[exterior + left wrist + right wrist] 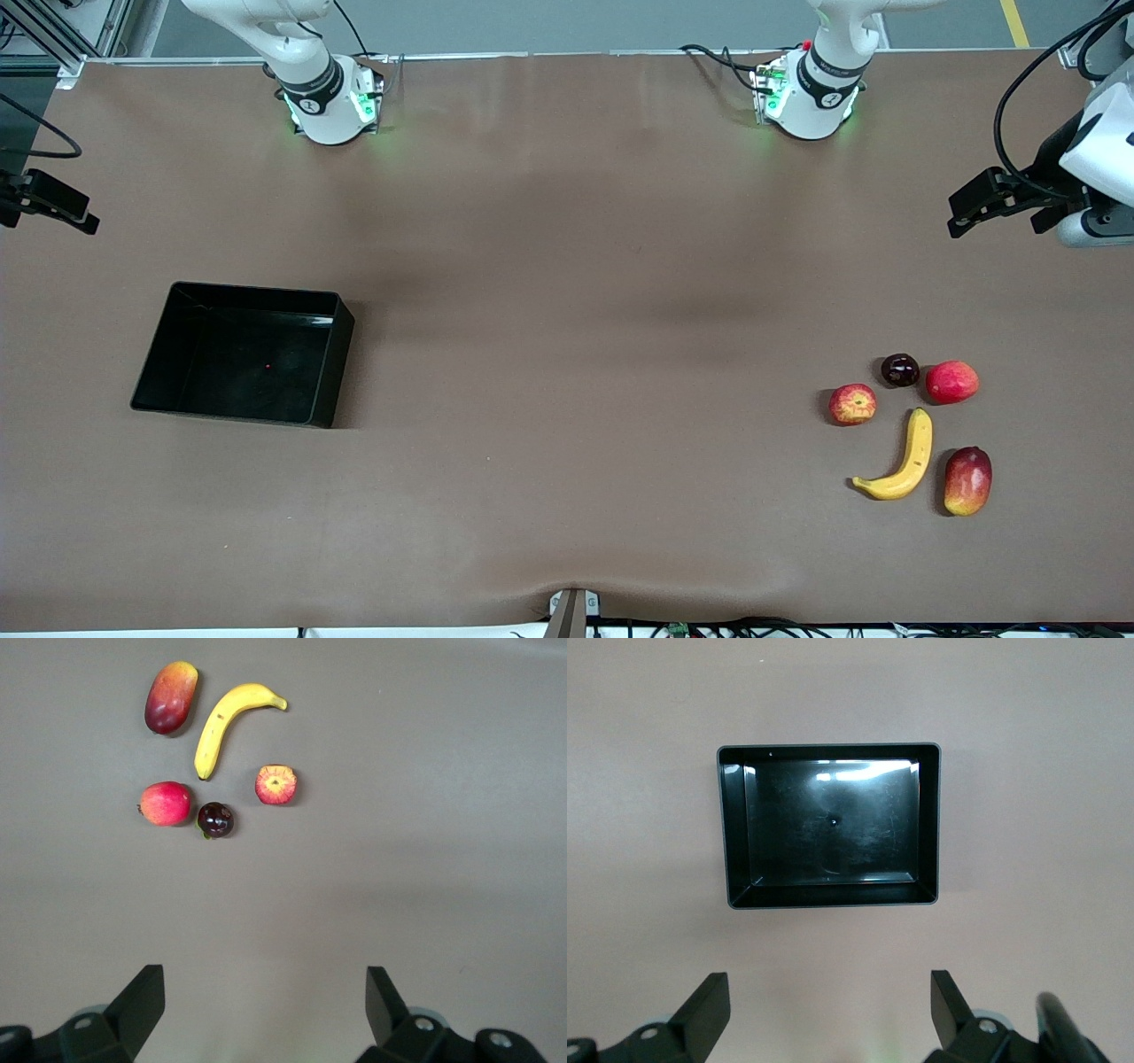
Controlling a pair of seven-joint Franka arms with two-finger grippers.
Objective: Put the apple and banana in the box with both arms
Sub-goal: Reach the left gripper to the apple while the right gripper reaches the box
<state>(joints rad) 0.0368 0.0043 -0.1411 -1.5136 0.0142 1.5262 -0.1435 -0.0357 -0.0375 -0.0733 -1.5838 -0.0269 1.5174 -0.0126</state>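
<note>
The apple (852,404), red with yellow streaks, lies at the left arm's end of the table; it also shows in the left wrist view (275,785). The yellow banana (904,458) lies beside it, nearer the front camera, and shows in the left wrist view (227,722). The black box (244,354) sits empty at the right arm's end and shows in the right wrist view (830,824). My left gripper (970,208) (264,983) is open and empty over bare table. My right gripper (75,213) (830,985) is open and empty over bare table.
A pinkish-red round fruit (951,382), a dark plum (900,369) and a red-yellow mango (967,480) lie close around the apple and banana. The brown table mat (567,310) stretches bare between the fruits and the box.
</note>
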